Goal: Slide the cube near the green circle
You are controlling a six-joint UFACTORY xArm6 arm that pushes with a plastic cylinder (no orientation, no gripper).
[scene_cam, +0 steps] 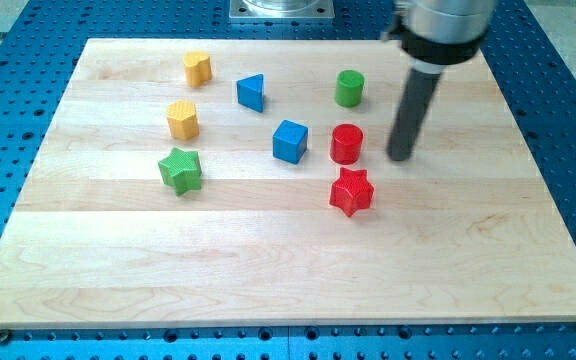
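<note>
The blue cube sits near the board's middle. The green cylinder stands above and to the right of it. The red cylinder is just right of the cube, between the cube and my tip. My tip rests on the board right of the red cylinder, a short gap away, touching no block.
A red star lies below the red cylinder. A blue triangle is up-left of the cube. A green star, a yellow hexagon and a yellow heart-like block are at the left. The wooden board lies on a blue perforated table.
</note>
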